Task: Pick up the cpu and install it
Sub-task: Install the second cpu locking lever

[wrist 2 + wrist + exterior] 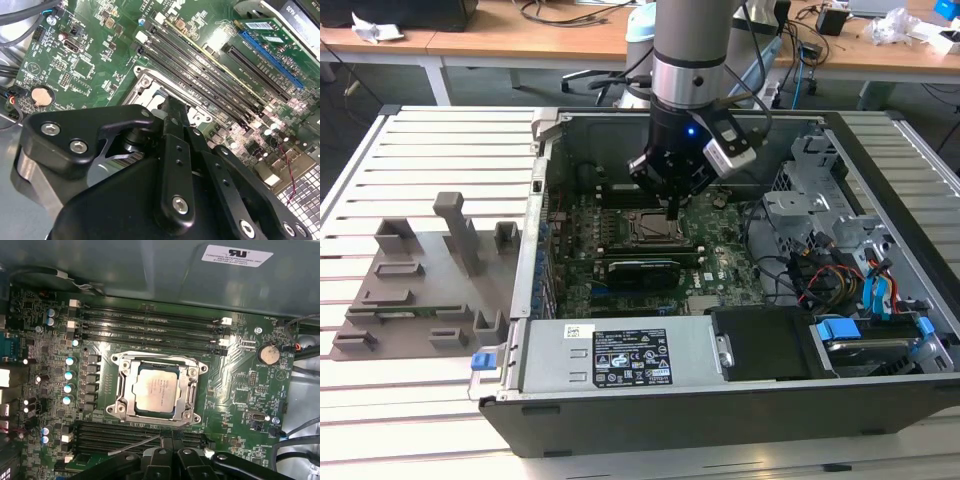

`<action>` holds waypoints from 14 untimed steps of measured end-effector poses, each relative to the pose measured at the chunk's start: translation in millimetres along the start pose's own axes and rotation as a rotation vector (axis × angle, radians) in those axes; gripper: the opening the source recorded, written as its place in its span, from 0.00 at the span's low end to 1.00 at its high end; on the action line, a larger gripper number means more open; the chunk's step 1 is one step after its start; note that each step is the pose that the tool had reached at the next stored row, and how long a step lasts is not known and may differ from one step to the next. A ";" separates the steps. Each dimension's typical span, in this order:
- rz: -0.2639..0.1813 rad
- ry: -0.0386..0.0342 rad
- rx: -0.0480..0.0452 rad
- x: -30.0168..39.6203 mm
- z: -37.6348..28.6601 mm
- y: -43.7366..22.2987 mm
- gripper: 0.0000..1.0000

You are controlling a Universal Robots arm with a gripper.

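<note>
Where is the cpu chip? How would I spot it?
Look inside the open black computer case, at the green motherboard on its floor. In its middle sits a square metal socket frame, and the cpu lies inside that. It is the only flat, pale silver square there; the neighbours are long black slots.

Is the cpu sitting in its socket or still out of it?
In. In the first wrist view the cpu lies flat inside the socket frame, silver top up, with the pincer beside the socket, not touching it.

gripper [172,112] tips hidden by own body, socket [165,97] partly covered
</note>
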State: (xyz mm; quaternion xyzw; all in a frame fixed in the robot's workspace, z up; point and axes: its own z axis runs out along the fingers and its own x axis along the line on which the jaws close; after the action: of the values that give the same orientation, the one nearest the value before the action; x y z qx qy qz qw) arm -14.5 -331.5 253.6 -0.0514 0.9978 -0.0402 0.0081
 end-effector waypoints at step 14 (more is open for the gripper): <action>0.000 -0.0001 -0.0010 0.6 1.0 -5.9 0.11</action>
State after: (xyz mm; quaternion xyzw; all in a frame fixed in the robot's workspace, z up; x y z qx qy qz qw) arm -14.5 -337.5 253.1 -0.0514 0.9979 -0.0397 0.0081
